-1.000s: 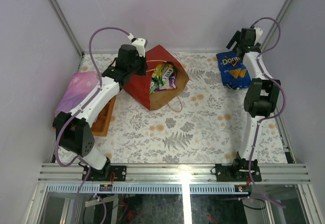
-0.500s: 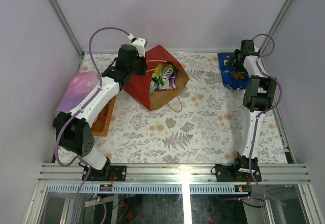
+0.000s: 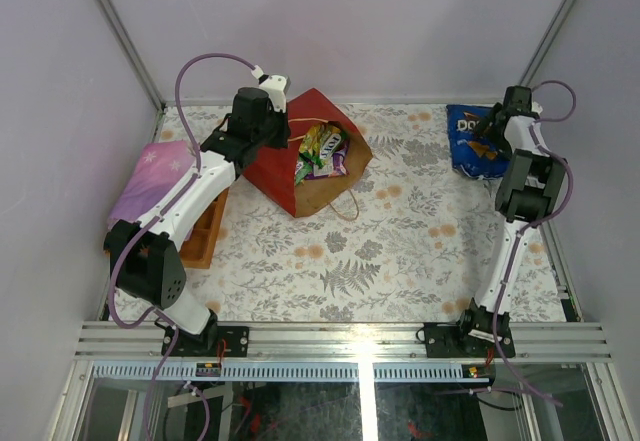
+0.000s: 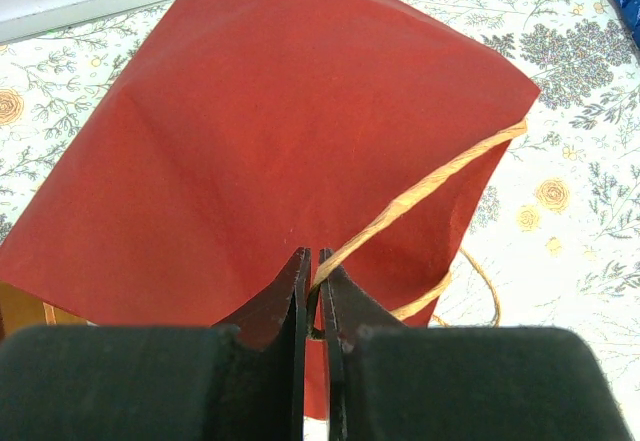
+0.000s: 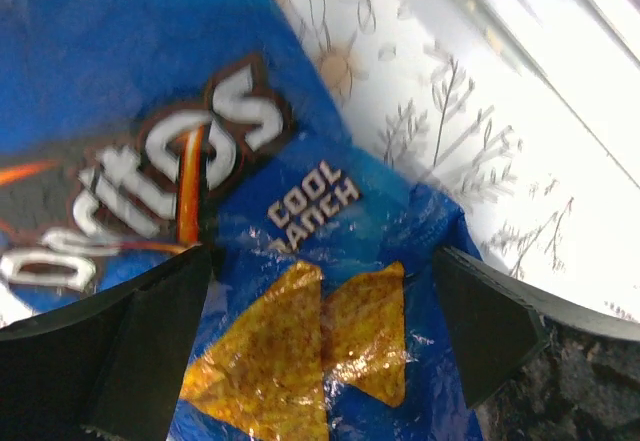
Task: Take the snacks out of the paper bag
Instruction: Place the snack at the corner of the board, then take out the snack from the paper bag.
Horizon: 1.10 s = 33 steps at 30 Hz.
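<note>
The red paper bag (image 3: 272, 169) lies on its side at the back left, its brown mouth facing right. Green-yellow and purple snacks (image 3: 322, 151) show in the mouth. My left gripper (image 3: 289, 133) is above the bag's red side (image 4: 280, 131), shut (image 4: 313, 261) on one thin twine handle (image 4: 420, 191). A blue Doritos bag (image 3: 472, 146) lies flat at the back right. My right gripper (image 3: 497, 129) hangs low over it, open (image 5: 322, 256), with a finger on either side of the printed chips on the Doritos bag (image 5: 150, 81).
A folded pink-purple cloth (image 3: 150, 176) and an orange-brown wooden tray (image 3: 205, 231) sit at the left edge under the left arm. The table's right rail (image 5: 520, 21) runs close beside the Doritos bag.
My right arm has swung right and down from behind the Doritos bag to straddle it, and the bag sits slightly further right. The left gripper and paper bag have not moved.
</note>
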Each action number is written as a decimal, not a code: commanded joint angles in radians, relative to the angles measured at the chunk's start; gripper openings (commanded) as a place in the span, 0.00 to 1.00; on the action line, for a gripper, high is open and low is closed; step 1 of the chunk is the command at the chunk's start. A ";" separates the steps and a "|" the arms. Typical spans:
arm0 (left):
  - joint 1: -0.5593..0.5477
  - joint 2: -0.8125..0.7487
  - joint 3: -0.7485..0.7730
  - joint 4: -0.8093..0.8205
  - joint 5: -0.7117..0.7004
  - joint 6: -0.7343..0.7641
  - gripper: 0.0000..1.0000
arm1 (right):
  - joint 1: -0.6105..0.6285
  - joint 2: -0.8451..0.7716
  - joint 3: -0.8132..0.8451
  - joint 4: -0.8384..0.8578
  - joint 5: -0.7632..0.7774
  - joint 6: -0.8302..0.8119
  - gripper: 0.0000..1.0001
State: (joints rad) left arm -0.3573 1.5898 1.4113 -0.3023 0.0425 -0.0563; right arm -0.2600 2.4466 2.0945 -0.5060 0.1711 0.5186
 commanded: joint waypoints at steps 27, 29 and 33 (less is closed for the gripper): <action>0.017 -0.081 -0.068 0.072 -0.019 -0.019 0.06 | 0.835 -0.860 -1.304 1.294 -0.011 0.570 0.96; 0.016 -0.081 -0.070 0.073 -0.019 -0.019 0.06 | 0.847 -0.744 -1.255 1.337 -0.071 0.619 0.91; 0.019 -0.084 -0.076 0.065 -0.027 -0.013 0.06 | 0.858 -0.540 -1.154 1.411 -0.183 0.703 0.79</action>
State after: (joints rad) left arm -0.3573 1.5341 1.3521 -0.2821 0.0444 -0.0742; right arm 0.5865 1.7664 0.8444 0.7486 0.0986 1.1000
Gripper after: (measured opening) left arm 0.060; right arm 0.849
